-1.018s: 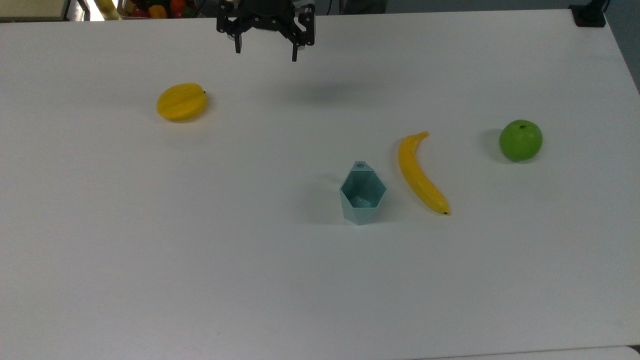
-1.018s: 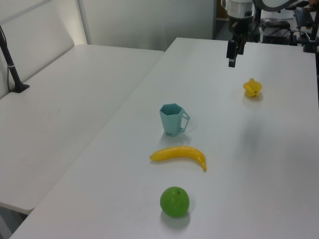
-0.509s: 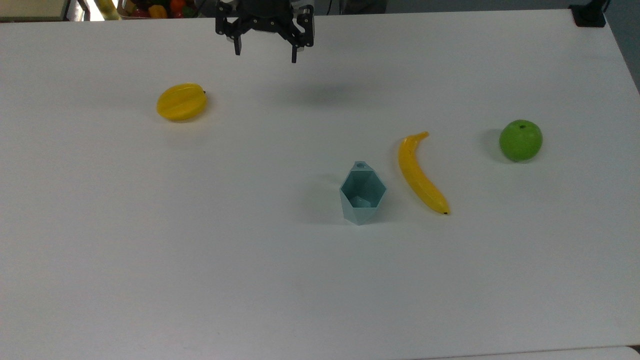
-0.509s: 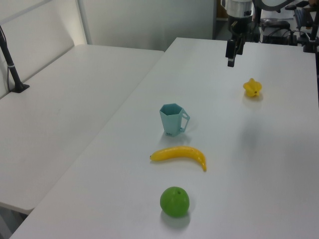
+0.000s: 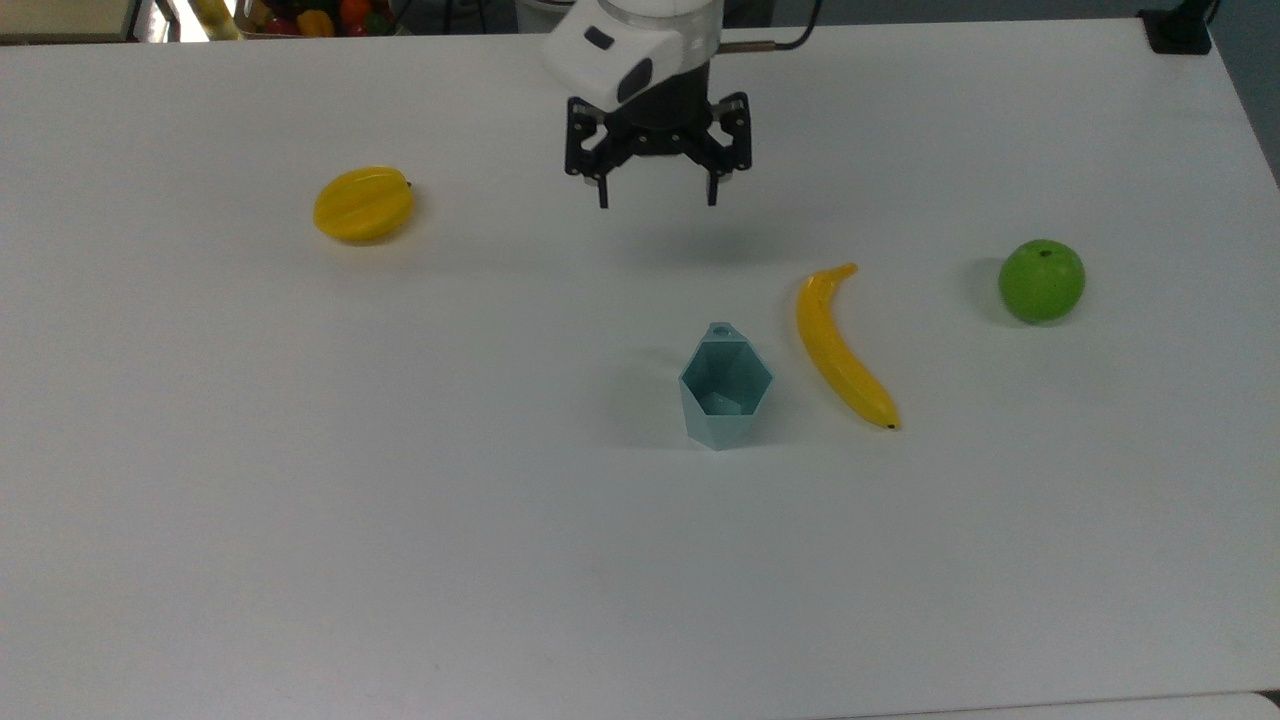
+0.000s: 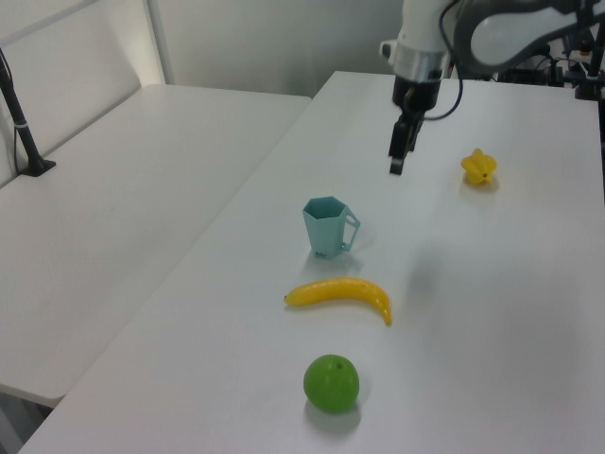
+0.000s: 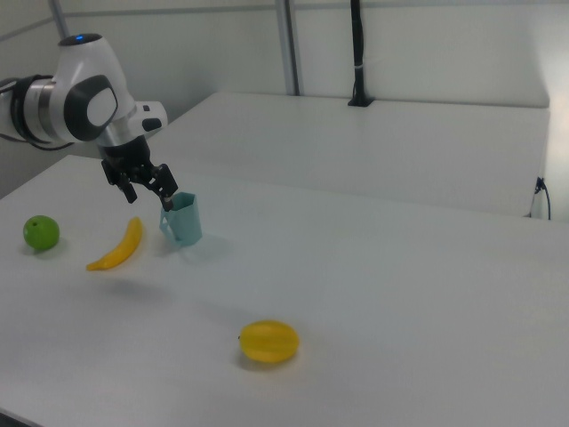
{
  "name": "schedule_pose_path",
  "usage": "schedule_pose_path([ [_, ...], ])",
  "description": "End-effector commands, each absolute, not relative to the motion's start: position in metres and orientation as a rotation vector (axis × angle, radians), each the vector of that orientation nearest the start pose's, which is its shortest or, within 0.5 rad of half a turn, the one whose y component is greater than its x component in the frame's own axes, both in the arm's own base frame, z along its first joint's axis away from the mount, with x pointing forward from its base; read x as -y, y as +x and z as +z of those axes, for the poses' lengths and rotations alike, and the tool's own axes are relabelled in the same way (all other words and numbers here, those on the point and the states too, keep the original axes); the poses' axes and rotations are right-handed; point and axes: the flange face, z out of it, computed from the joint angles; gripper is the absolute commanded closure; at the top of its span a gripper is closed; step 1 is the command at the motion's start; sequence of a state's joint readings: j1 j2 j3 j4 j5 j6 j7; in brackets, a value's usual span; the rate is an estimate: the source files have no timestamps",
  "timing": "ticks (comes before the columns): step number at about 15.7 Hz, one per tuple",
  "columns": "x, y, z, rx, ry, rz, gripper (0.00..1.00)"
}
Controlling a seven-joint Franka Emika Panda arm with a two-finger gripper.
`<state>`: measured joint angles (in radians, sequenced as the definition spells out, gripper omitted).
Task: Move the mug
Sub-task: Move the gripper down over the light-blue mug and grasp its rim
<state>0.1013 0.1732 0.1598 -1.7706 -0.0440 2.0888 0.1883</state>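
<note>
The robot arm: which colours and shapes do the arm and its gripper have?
The arm is white and rounded, with dark grey joint caps and a small blue light on top. A dark cable runs beside the wrist. The gripper is black, an angular frame with two thin straight fingers.

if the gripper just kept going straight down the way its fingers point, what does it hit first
Most likely bare table. The open gripper hangs fingers-down above the surface, and its shadow falls on empty white. The mug stands nearer the top view's bottom, off that line, though depth is hard to judge.

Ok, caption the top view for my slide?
Open gripper above the table, short of the upright mug beside a banana.
</note>
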Motion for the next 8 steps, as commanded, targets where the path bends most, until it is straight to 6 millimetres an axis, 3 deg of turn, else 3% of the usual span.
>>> schedule_pose_path([
  [1, -0.182, 0.623, 0.439, 0.124, -3.088, -0.298, 0.00],
  [5, -0.215, 0.631, 0.393, 0.119, -3.092, -0.346, 0.01],
  [8, -0.223, 0.637, 0.366, 0.032, -3.126, -0.413, 0.13],
])
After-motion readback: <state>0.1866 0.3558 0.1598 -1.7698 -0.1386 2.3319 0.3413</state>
